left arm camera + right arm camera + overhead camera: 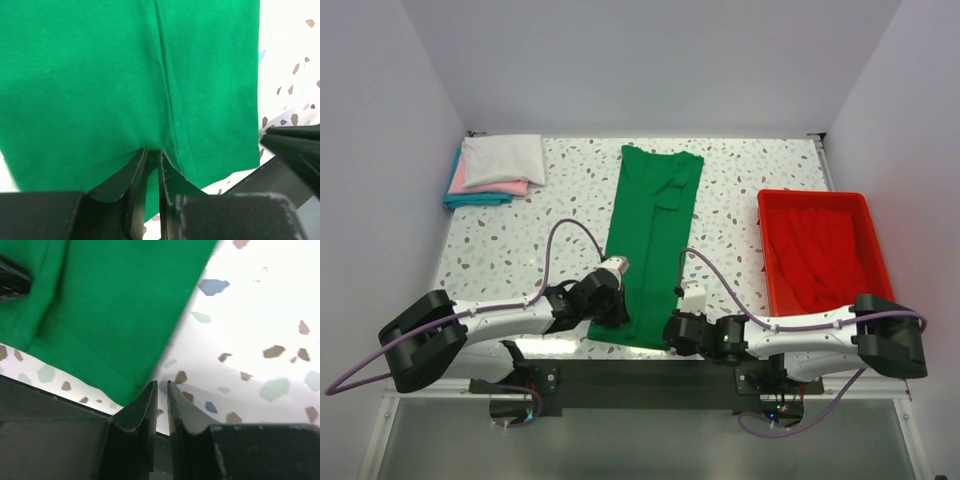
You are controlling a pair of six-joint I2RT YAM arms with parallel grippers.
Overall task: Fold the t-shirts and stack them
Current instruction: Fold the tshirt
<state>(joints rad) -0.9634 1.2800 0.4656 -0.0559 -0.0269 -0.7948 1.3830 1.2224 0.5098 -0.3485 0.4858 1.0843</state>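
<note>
**Both grippers at the near hem of the green shirt**

The left gripper [152,154] has its jaws drawn nearly together on the near hem of the green t-shirt [650,225]. In the left wrist view, green cloth shows in the narrow slit between the two fingers, and the cloth lies flat beneath their tips.

The right gripper [161,386] also has its jaws pressed almost together, with only a thin slit between them. The near right corner of the shirt meets the tip of one finger. No cloth is caught in that slit.

The two grippers sit near each other at the near edge of the speckled table [520,250], the left one on the hem's left part and the right one at its right corner.

The green t-shirt is folded lengthwise into a long, narrow strip. It lies flat down the middle of the table from the far edge to the near edge, with a sleeve folded in on top near the far end.

In the far left corner lies a stack of folded shirts: a white t-shirt [505,155] on top, a pink t-shirt [508,187] under it and a teal t-shirt [472,199] at the bottom.

A red plastic tray [812,195] stands on the right side of the table, well apart from the green shirt.
</note>
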